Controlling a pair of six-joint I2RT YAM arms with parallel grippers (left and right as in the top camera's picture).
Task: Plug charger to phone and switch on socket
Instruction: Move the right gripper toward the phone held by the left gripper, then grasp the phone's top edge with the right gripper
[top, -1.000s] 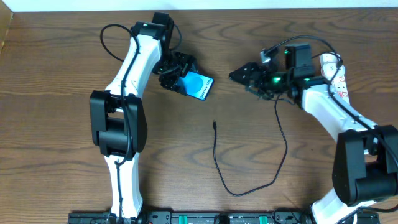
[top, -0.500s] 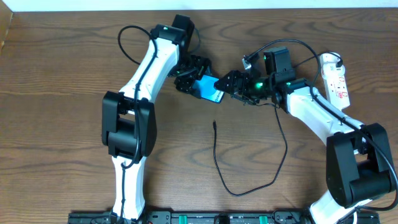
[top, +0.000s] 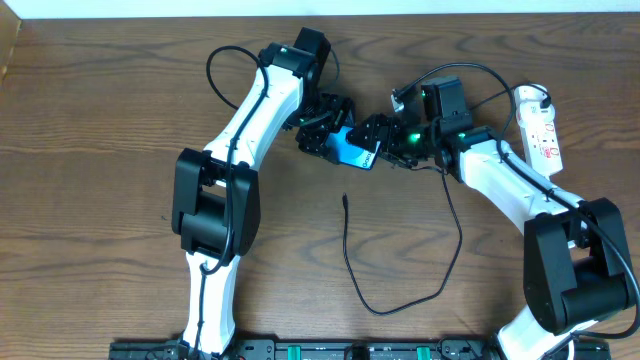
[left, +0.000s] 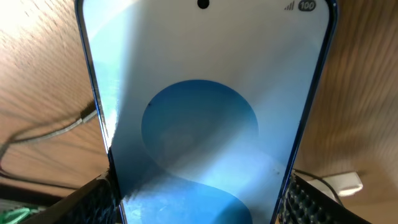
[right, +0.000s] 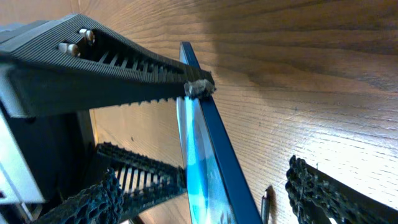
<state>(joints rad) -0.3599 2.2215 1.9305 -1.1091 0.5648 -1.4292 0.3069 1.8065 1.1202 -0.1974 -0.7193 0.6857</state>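
Observation:
My left gripper (top: 328, 128) is shut on the phone (top: 352, 149) and holds it tilted above the table. In the left wrist view the blue screen (left: 199, 124) fills the frame between both fingers (left: 202, 202). My right gripper (top: 375, 136) is open, with its fingers on either side of the phone's free end. In the right wrist view the phone (right: 214, 162) shows edge-on between the fingers (right: 205, 177). The black charger cable (top: 349, 250) lies on the table, and its tip (top: 344, 198) sits below the phone. The tip also shows in the right wrist view (right: 265, 202). The white power strip (top: 540, 125) lies at the far right.
The charger cable (top: 459, 225) loops toward the front of the table (top: 385, 310) and runs back up under my right arm; its plug end is hidden. The table's back edge (top: 150, 18) runs just behind both arms.
My left gripper carried the phone to the right. My right gripper moved left to meet it, and its open fingers now straddle the phone's end. The cable has not moved.

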